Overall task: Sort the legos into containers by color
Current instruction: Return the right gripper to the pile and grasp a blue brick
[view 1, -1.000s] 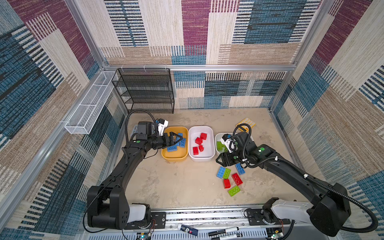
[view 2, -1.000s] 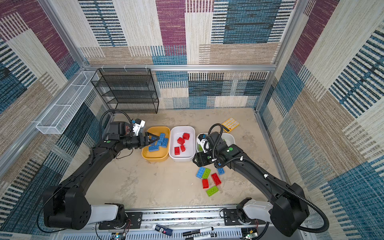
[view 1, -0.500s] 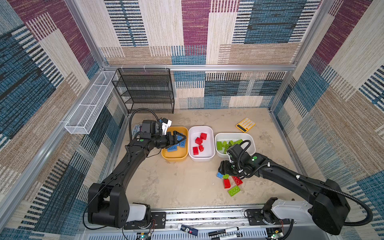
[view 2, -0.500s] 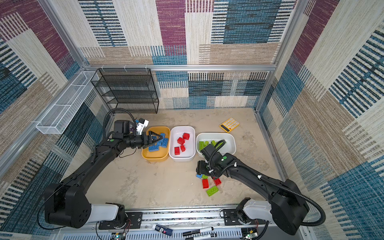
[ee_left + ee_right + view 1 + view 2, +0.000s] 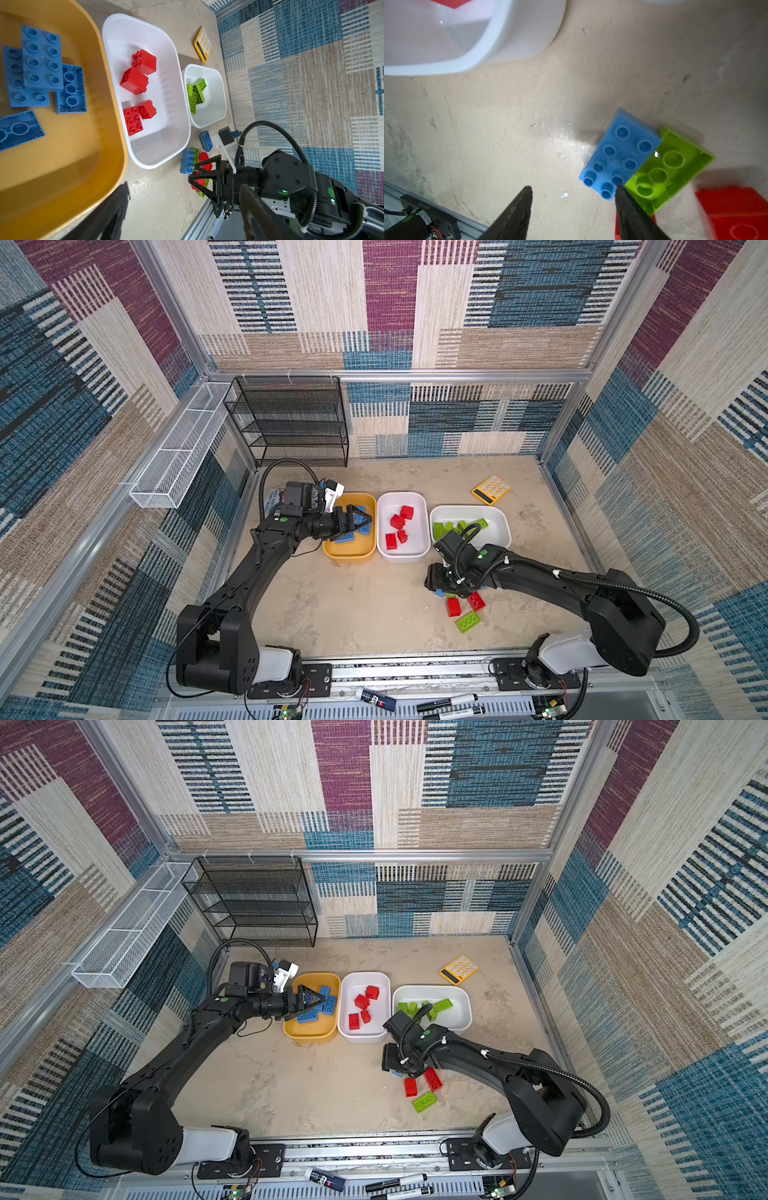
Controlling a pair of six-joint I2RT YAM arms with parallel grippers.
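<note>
The right pincer [image 5: 573,189] has swung back from over the far white tub of green bricks [image 5: 496,531] and dropped low, jaws narrowing, beside the loose blue brick [image 5: 618,153] on the tabletop, while the left pincer [image 5: 360,522] has edged rightward over the yellow tub [image 5: 349,552].

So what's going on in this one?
Colour sorting, part done: blue bricks in the yellow tub, red bricks in the middle white tub, green bricks in the other white tub. The left pincer hangs open over the yellow tub; the right pincer, open, is low beside a loose blue brick.
</note>
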